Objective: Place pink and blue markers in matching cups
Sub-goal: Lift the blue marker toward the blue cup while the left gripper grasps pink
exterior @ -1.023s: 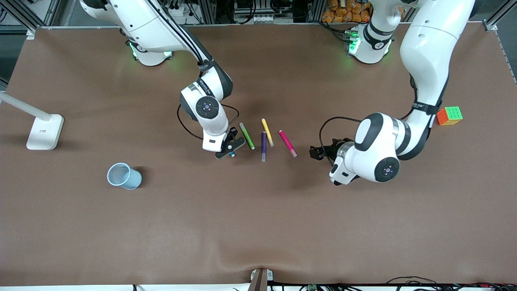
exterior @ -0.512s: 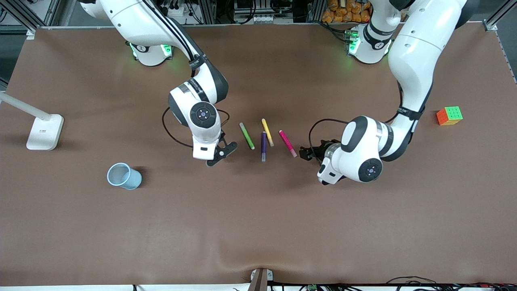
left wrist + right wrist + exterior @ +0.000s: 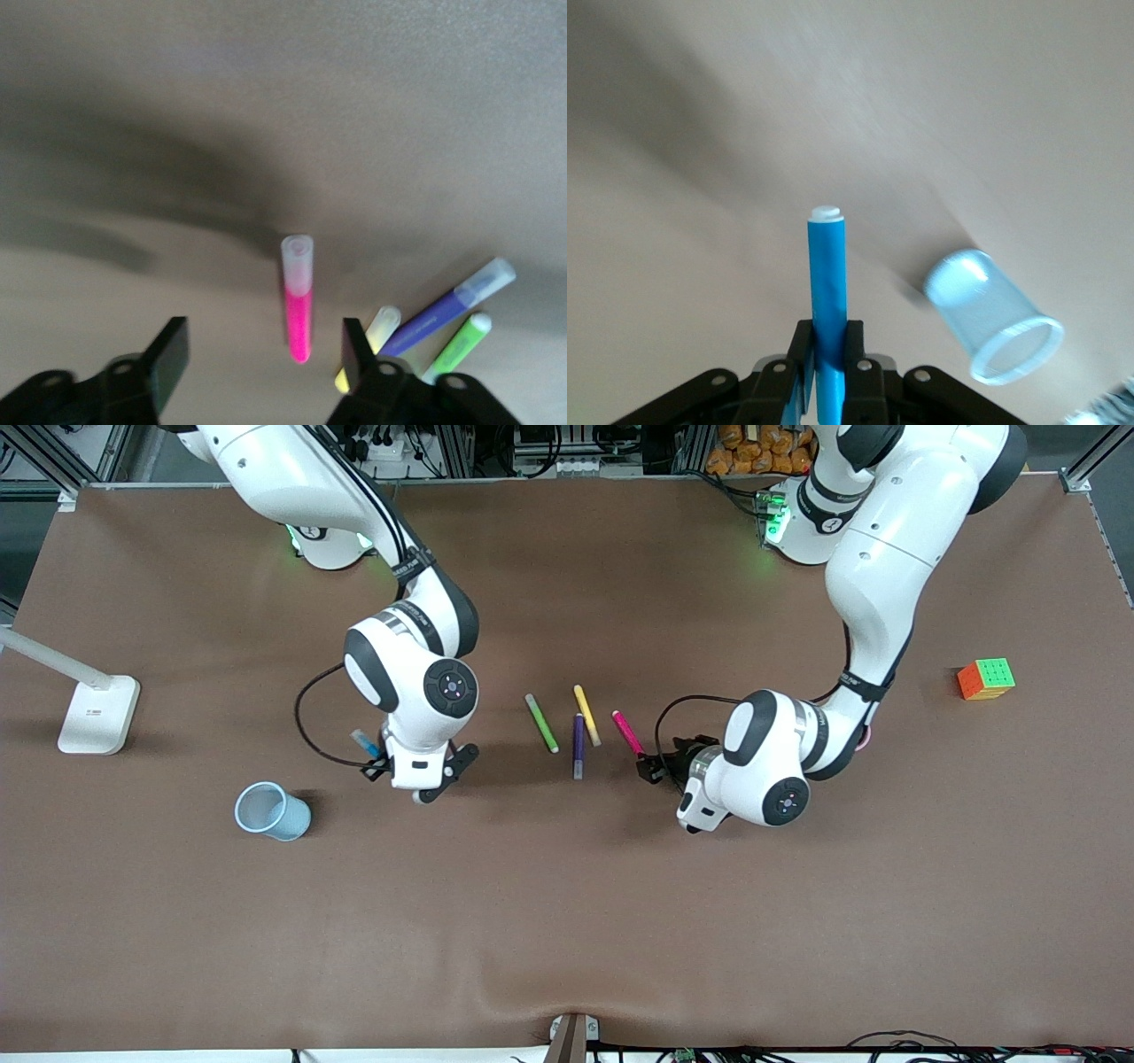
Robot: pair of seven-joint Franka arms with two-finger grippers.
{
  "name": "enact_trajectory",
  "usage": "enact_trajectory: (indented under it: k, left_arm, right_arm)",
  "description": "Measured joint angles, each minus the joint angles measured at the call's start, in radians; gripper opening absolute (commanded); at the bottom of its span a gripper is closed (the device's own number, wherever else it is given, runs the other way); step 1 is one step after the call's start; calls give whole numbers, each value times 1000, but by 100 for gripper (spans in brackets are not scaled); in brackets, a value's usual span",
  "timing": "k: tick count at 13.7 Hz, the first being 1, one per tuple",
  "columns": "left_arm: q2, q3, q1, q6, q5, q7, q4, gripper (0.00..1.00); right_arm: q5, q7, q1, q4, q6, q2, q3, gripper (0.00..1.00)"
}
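Neither marker's in yet: right end effector [image 3: 826, 376] clamps the blue marker [image 3: 827, 292] near the blue cup [image 3: 992, 319]; left end effector [image 3: 266, 354] gapes above the pink marker [image 3: 299, 305] on the tabletop [image 3: 567, 921].

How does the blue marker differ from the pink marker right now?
The blue marker is lifted off the table, clamped in the right gripper; the pink marker lies flat on the table. The left gripper hovers above the pink one, jaws open. Both are slim pens.
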Motion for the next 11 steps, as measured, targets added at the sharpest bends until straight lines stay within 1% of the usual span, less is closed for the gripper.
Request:
enact_trajectory:
  k: [1, 3, 5, 7, 8, 9, 10, 11]
  left_arm:
    - [7, 0, -10, 19, -1, -24, 0, 67]
    - [22, 0, -27, 49, -2, -55, 0, 67]
    - [35, 0, -35, 64, -3, -66, 0, 64]
    - [46, 0, -36, 75, -3, -67, 0, 56]
    - [50, 1, -35, 80, -4, -67, 1, 48]
    - [51, 1, -35, 80, -5, -68, 1, 29]
    - [51, 1, -35, 80, -5, -68, 1, 0]
    - [50, 1, -35, 80, -5, -69, 1, 0]
  right_arm:
    - [-29, -69, -21, 7, -13, 0, -1, 0]
    - [-72, -220, -79, 21, -19, -1, -5, 0]
    - [-128, -319, -146, 30, -19, -1, -7, 0]
    - [-177, -380, -197, 33, -18, -1, -8, 0]
    - [-188, -396, -211, 33, -18, -2, -8, 0]
    - [-193, -402, -222, 33, -19, -3, -8, 0]
    - [-195, -403, -234, 33, -19, -3, -8, 0]
    - [-196, -403, -249, 33, -17, -3, -8, 0]
